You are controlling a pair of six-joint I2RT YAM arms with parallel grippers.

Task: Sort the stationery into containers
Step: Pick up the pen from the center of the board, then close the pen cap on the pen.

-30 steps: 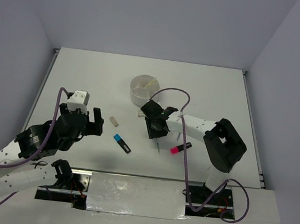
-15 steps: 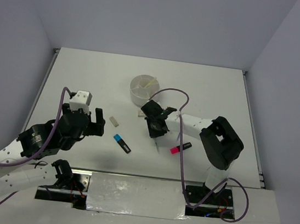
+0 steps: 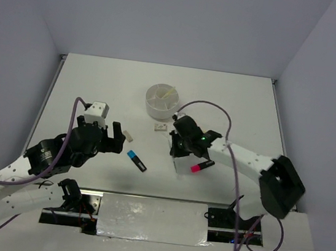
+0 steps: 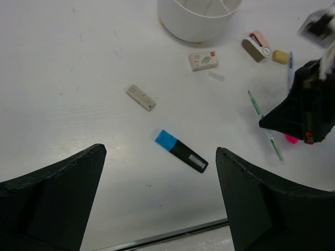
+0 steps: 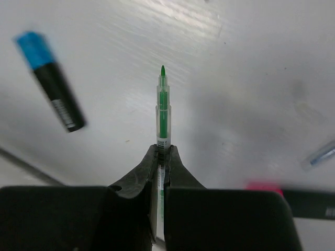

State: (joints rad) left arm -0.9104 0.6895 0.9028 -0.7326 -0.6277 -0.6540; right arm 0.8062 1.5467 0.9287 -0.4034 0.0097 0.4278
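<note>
jaws on the right arm (image 3: 244, 157) pinch the green pen (image 5: 163, 104); jaws on the left arm (image 3: 59, 151) stand spread wide.

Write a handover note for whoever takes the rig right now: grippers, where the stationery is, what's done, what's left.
Left gripper: open, holding nothing.
Right gripper: shut on the green pen; can't tell if it is off the table.
Cup: holds a yellow pen.
On the table: blue highlighter, pink highlighter, light-blue pen, labelled eraser, beige eraser, and a pink-and-tan piece and yellow block beside the labelled eraser.
Done: yellow pen in.
Left: green pen into the cup, then everything on the table.
</note>
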